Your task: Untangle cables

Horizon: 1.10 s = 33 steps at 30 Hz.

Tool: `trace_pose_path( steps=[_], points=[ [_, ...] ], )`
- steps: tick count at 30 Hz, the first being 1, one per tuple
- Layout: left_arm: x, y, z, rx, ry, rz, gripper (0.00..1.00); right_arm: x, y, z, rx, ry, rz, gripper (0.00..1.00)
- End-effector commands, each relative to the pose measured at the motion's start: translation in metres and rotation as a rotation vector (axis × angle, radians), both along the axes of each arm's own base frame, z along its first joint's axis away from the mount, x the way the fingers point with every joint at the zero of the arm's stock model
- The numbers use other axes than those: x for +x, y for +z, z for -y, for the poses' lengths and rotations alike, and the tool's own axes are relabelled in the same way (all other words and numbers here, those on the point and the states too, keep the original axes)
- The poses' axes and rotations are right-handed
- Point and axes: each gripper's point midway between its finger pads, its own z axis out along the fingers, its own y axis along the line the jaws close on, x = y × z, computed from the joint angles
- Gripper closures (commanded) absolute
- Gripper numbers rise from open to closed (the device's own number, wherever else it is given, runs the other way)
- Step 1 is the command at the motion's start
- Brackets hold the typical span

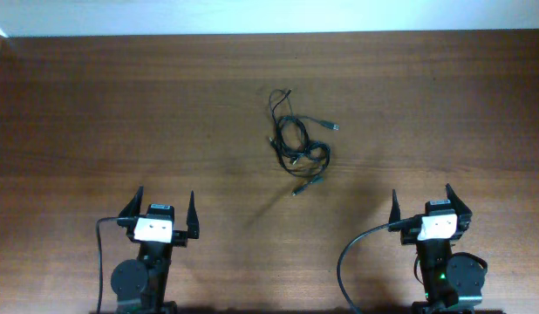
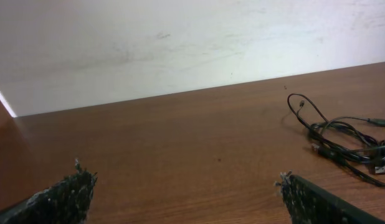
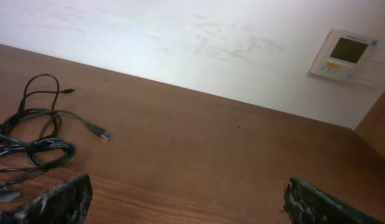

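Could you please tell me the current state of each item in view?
Cables: tangled in one bundle on the table, untouched.
Left pincer: open, empty, away from the cables.
Right pincer: open, empty, away from the cables.
Wall panel: mounted; screen too small to read.

smooth wood table (image 1: 121,122), black rubbery cables (image 1: 296,144).

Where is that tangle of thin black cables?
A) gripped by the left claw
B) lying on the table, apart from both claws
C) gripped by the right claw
B: the cables lie on the table, the open left gripper and right gripper well short of them.
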Motion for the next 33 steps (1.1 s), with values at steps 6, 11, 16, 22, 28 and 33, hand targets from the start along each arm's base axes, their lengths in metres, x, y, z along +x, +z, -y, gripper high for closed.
trace_pose_path(
  steps=[6, 11, 16, 22, 28, 33],
  points=[
    [-0.0001, -0.001, 0.0001, 0.002, 0.002, -0.001, 0.01, -0.0003, -0.0017, -0.0015, -0.005, 0.011, -0.001, 0.01],
    [-0.0001, -0.001, 0.0001, 0.002, 0.002, -0.001, 0.01, -0.0003, -0.0016, -0.0015, -0.005, 0.011, -0.001, 0.01],
    [-0.0001, -0.0009, 0.0001, 0.002, 0.002, -0.001, 0.01, -0.0003, -0.0016, -0.0015, -0.005, 0.011, -0.001, 0.01],
    [-0.0001, -0.001, 0.0, 0.002, 0.002, -0.001, 0.01, -0.0002, -0.0018, -0.0015, -0.005, 0.011, -0.002, 0.01],
    [-0.0001, -0.0002, -0.0002, 0.002, 0.003, 0.002, 0.01, -0.0003, -0.0016, -0.0015, -0.005, 0.011, -0.001, 0.01],
    [-0.0005, -0.0006, 0.0059, -0.001, -0.032, 0.0, 0.01, -0.0003, -0.0016, -0.0015, -0.005, 0.011, -0.001, 0.01]
  ],
)
